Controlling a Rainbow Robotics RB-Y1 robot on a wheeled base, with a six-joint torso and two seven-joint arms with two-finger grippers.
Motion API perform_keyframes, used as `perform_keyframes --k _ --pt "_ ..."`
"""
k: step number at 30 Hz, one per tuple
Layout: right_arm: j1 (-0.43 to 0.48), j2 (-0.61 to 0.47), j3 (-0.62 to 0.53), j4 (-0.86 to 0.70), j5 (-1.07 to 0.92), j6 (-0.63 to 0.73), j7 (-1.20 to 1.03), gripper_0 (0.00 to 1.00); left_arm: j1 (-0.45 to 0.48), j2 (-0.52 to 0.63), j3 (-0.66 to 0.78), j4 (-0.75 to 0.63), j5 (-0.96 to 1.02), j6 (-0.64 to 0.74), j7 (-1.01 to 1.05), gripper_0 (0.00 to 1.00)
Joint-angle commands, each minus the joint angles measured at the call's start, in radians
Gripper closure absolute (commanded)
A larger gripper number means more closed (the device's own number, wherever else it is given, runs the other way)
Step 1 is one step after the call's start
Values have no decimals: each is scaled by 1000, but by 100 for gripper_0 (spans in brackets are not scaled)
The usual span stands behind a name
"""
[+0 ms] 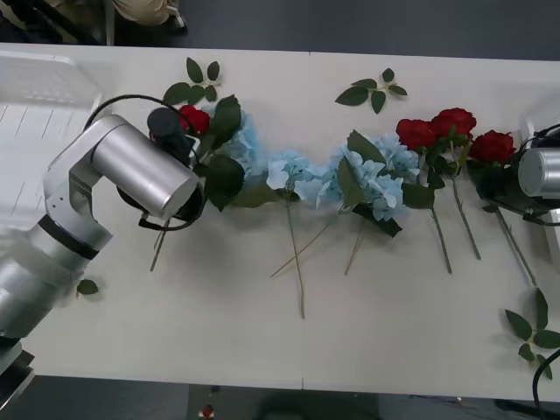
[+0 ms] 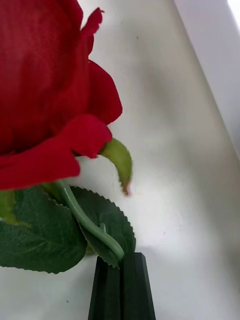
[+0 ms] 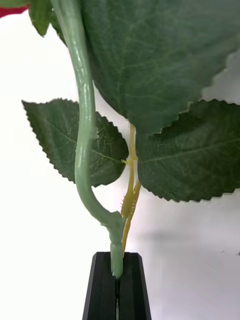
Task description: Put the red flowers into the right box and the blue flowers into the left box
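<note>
White tabletop. Loose leaf sprigs at far centre, far left and near right; single leaf near left.

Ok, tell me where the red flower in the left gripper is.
In the front view it sits at the table's left: the left gripper is shut on the red flower, beside the blue flowers, near the left box.

I am working in what is looking like a lab or a test room, not a home; a plain white table is standing under me, on a dark grey floor that is showing beyond its far edge; artificial flowers are lying in a row as practice material; a white plastic tray is sitting at my left; a person's legs and shoe are showing at the far side.
</note>
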Motion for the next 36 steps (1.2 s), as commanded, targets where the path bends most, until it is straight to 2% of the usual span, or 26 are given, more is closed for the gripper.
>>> perform_keyframes --k 1,7,12,17,23,24,25,26,31,36 --pt "-13 7 7 2 -9 -19 33 100 -40 15 60 -164 -3 117 -70 100" --pt "-20 7 -2 1 -23 -19 39 100 -42 32 152 -329 16 296 -85 100" --pt "-23 7 -44 -53 -37 33 64 100 -45 58 244 -387 122 373 -108 100" --pt "-23 7 -119 -131 -55 159 173 100 -45 62 270 -379 159 367 -122 100" --pt "-22 5 -274 -208 -143 289 321 100 -45 53 229 -279 162 221 -123 100" --pt "-22 5 -297 -213 -157 303 345 100 -43 53 227 -273 160 204 -123 97" --pt "-22 5 -325 -223 -171 323 372 100 -45 48 227 -272 155 195 -123 37" --pt "-22 7 -344 -233 -177 341 392 100 -45 45 227 -270 149 193 -123 0" --pt "-2 7 -440 -315 -178 426 444 100 -45 39 226 -272 151 196 -123 0" --pt "41 4 -484 -444 -163 455 418 100 -45 41 226 -272 152 196 -123 0"
